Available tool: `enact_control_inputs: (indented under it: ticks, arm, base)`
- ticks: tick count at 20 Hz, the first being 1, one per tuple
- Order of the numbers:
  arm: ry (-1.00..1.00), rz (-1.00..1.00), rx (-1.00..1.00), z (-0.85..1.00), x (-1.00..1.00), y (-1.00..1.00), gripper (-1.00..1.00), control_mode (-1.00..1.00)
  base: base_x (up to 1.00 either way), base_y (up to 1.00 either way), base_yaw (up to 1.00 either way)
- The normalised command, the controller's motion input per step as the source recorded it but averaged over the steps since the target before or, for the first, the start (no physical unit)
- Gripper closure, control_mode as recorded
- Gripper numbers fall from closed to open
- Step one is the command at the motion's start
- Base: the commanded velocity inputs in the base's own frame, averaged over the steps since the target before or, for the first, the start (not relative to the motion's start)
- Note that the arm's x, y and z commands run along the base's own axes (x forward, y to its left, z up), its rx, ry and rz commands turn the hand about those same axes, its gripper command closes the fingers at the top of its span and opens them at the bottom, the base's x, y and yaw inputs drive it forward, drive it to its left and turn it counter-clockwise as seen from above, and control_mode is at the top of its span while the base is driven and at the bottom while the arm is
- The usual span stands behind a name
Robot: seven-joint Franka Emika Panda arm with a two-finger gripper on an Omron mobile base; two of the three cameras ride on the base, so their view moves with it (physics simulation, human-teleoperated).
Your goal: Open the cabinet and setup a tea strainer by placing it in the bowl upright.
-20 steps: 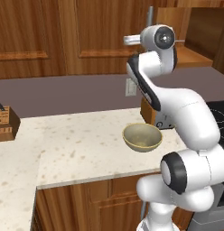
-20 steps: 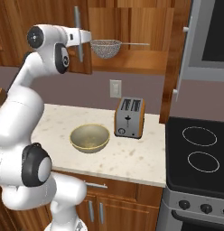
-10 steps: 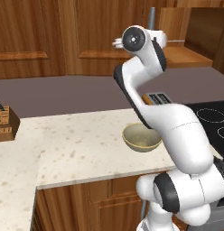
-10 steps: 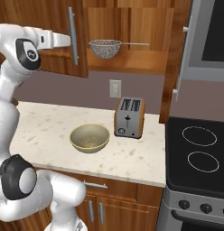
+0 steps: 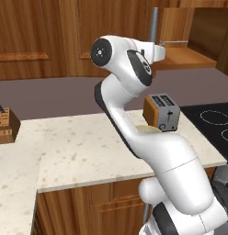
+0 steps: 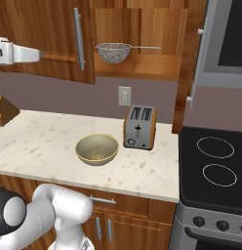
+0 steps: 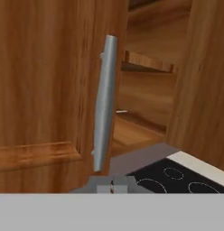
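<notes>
Cabinet: the tall reddish-brown wooden wall cabinet point(image 6: 142, 34) is standing open, its left panelled door point(image 6: 50, 44) swung out and carrying a long vertical silver bar handle point(image 6: 79, 39); the right door point(image 6: 191, 63) is also hanging open beside the hob.
Tea strainer: the round grey metal mesh tea strainer point(image 6: 113, 52) is sitting on the cabinet's bottom shelf, its thin handle pointing right along the shelf.
Bowl: the round olive-tan ceramic bowl point(image 6: 96, 149) with a pale rim is resting on the speckled cream stone counter point(image 6: 40, 146), just left of the toaster and below the strainer.
Toaster: the small orange-sided two-slot toaster point(image 6: 139, 127) is standing upright near the counter's right end.
Gripper: the grey two-finger gripper point(image 7: 112, 185) is showing its tips pressed together with nothing between them; in the hand view it is pointing at the open door, just below the lower end of the silver handle and not touching it.
Arm: the white arm point(image 5: 134, 114) is reaching up in front of the cabinet door.
Hob: the black glass cooktop point(image 6: 213, 166) is lying right of the counter.
Knife block: a brown wooden block point(image 6: 5, 108) is sitting at the counter's far left.
</notes>
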Motion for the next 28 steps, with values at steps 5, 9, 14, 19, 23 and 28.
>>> enact_control_inputs:
  ticks: [5, 9, 14, 19, 23, 28]
  arm:
    - [0.02, -0.14, 0.00, 0.00, -0.52, 0.00, 1.00, -1.00]
    - [0.00, -0.10, 0.00, 0.00, -0.39, 0.00, -1.00, -1.00]
    - [0.00, -0.06, 0.00, 0.00, -0.25, -0.02, -1.00, -1.00]
    - [0.00, -0.01, 0.13, 0.00, -0.01, -0.59, -1.00, -1.00]
    - [0.06, -0.05, 0.50, -0.09, 0.08, -0.97, -1.00, -1.00]
    - [0.04, 0.00, 0.62, -0.01, 0.00, -0.74, -1.00, -1.00]
  base:
    - [0.00, 0.00, 0.00]
    - [0.00, 0.00, 0.00]
    - [0.00, 0.00, 0.00]
    - [0.00, 0.00, 0.00]
    - [0.00, 0.00, 0.00]
    - [0.00, 0.00, 0.00]
